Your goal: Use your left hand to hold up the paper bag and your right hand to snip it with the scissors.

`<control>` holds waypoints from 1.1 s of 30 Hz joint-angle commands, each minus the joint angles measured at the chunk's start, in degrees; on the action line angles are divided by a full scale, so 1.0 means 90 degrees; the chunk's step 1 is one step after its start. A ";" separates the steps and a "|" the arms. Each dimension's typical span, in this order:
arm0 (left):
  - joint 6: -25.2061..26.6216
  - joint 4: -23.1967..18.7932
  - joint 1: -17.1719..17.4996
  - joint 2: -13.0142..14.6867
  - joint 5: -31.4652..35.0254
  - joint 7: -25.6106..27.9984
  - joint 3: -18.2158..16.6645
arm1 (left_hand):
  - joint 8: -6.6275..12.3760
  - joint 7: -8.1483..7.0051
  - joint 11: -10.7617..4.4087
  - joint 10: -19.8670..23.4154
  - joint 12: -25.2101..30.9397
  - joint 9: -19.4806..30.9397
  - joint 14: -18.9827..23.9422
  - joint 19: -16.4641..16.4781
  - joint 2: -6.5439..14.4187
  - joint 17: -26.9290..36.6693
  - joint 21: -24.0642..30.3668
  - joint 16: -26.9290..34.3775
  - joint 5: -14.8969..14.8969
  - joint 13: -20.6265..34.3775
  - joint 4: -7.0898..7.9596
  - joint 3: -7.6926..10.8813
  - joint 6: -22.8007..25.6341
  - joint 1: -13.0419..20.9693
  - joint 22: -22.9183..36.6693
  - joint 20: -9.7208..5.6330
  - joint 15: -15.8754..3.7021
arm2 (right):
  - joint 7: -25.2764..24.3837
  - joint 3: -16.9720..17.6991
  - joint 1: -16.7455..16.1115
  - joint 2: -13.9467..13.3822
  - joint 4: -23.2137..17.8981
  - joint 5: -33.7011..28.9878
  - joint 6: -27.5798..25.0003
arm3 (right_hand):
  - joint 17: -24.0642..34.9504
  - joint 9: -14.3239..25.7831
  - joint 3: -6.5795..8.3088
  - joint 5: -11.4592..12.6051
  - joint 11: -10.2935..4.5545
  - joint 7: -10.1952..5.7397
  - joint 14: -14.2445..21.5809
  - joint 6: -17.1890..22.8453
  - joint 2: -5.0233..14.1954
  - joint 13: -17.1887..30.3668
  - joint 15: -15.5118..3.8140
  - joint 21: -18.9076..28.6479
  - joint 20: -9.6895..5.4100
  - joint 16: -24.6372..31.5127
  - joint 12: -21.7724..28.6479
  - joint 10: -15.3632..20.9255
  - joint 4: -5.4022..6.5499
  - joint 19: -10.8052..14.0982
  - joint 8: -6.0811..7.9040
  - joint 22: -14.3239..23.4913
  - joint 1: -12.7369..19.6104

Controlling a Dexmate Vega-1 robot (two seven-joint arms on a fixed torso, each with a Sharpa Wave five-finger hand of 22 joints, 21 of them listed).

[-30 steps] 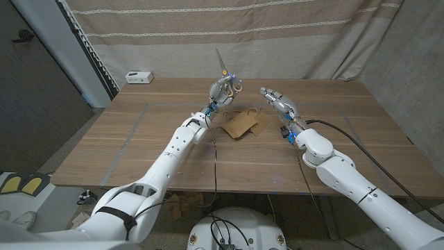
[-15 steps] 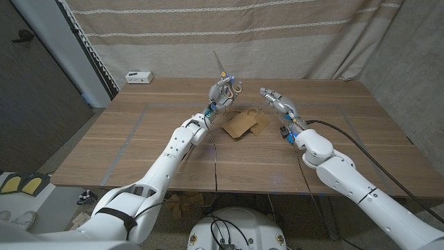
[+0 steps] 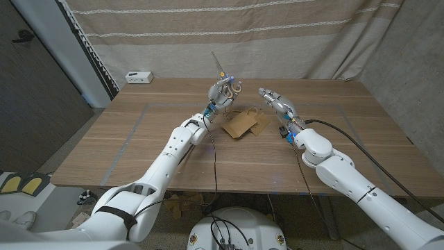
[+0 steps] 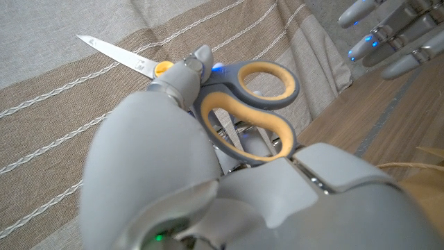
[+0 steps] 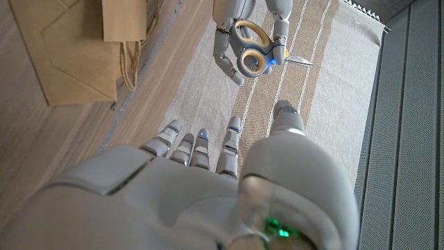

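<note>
left hand grips scissors aloft, blades up | right hand empty, fingers spread | paper bag flat between hands | risk: roles reversed; handover could drop scissors

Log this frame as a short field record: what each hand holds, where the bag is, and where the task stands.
left hand: raised above the table, holds the grey-and-yellow-handled scissors, blades pointing up
right hand: fingers apart, holds nothing, beside the scissors
brown paper bag: lies flat on the wooden table, between the two hands, touched by neither
small white box: far left corner of the table
task state: bag not lifted, no cut; scissors are in the left hand, not the right
</note>
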 commanded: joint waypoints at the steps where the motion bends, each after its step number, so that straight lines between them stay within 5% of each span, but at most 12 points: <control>1: 0.0083 0.0069 -0.0049 -0.0073 -0.0108 0.0102 -0.0092 | 0.1988 0.0614 0.0078 0.0403 0.0743 0.5307 -0.0158 0.0041 0.1056 0.4028 0.0016 0.0069 0.0032 0.3756 0.1026 0.1029 0.1204 0.1151 0.0016 -0.0631 -0.0706 | -0.0027 -0.0046 0.0064 -0.0003 -0.0039 -0.0064 -0.0100 | 0.0009 0.0013 -0.0008 -0.0014 -0.0008 0.0002 -0.0083 -0.0047 -0.0001 0.0014 -0.0002 -0.0022 -0.0046 0.0000 -0.0034 -0.0010 0.0034 -0.0021 -0.0045 0.0037 0.0057; 17: 0.0104 0.0701 -0.0436 -0.0191 0.0007 -0.0589 -0.0076 | 0.2165 0.0672 0.0073 0.0370 0.0775 0.5403 -0.0215 -0.0025 0.1053 0.3724 -0.0074 -0.0070 -0.0026 0.3714 0.1071 0.0968 0.1332 0.1118 -0.0052 -0.0695 -0.0718 | -0.0393 -0.0265 0.0127 0.0252 -0.0035 -0.0538 -0.0055 | 0.0003 0.0033 0.0065 -0.0014 -0.0138 -0.0109 -0.0117 0.0385 0.0004 0.0010 -0.0115 -0.0049 -0.0037 -0.0006 -0.0031 0.0034 0.0012 -0.0117 0.0077 0.0034 0.0199; 33: 0.0316 0.0967 -0.0675 -0.0372 0.0007 -0.0488 -0.0186 | 0.2210 0.0666 0.0072 0.0371 0.0812 0.5376 -0.0148 -0.0030 0.1053 0.3670 -0.0078 -0.0074 -0.0057 0.3659 0.1065 0.0939 0.1294 0.1121 -0.0064 -0.0714 -0.0719 | -0.1411 -0.0490 0.0099 0.0324 -0.0637 -0.1533 -0.1004 | -0.0004 0.0056 0.0151 0.0005 -0.0172 -0.0139 -0.0113 0.0765 -0.0008 0.0008 -0.0205 -0.0050 0.0039 -0.0005 -0.0022 0.0088 -0.0062 -0.0158 0.0201 0.0033 0.0412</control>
